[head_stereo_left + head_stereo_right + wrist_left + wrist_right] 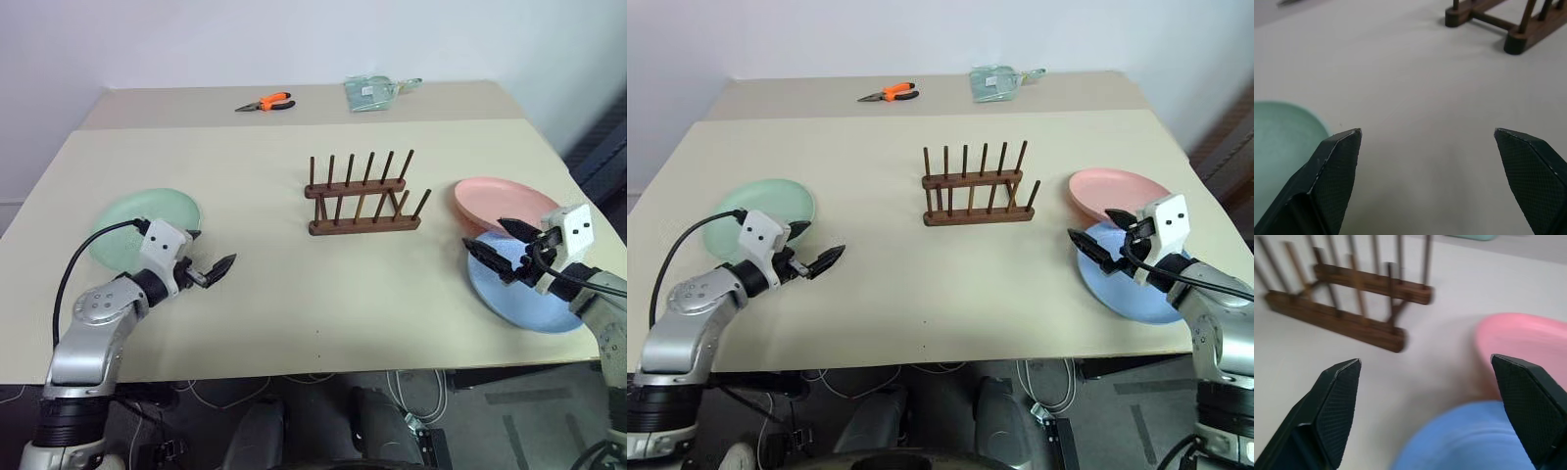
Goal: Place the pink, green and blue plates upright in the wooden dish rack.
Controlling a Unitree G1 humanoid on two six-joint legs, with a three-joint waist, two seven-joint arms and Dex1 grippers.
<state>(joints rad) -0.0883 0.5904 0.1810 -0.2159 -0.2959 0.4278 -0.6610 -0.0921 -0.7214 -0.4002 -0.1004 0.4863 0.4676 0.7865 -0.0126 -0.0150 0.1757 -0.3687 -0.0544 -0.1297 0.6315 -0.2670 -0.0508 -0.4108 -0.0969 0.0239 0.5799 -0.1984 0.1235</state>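
Dark-brown wooden dish rack (362, 196), twin rails with upright pegs, stands empty mid-table. Left gripper (209, 269) at eight o'clock, right gripper (502, 251) at four; both gape, unladen.

We see a beige table (274, 284) bearing the wooden dish rack (362, 206) mid-table, green plate (145, 225) left, pink plate (505, 201) and blue plate (524, 294) right, pliers (266, 102) and a teal dustpan (372, 92) far.

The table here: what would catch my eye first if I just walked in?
Probably the empty wooden dish rack at the table's middle. Three plates lie flat around it: a green plate on the left, a pink plate and a blue plate overlapping on the right. The left gripper and right gripper hang open beside them.
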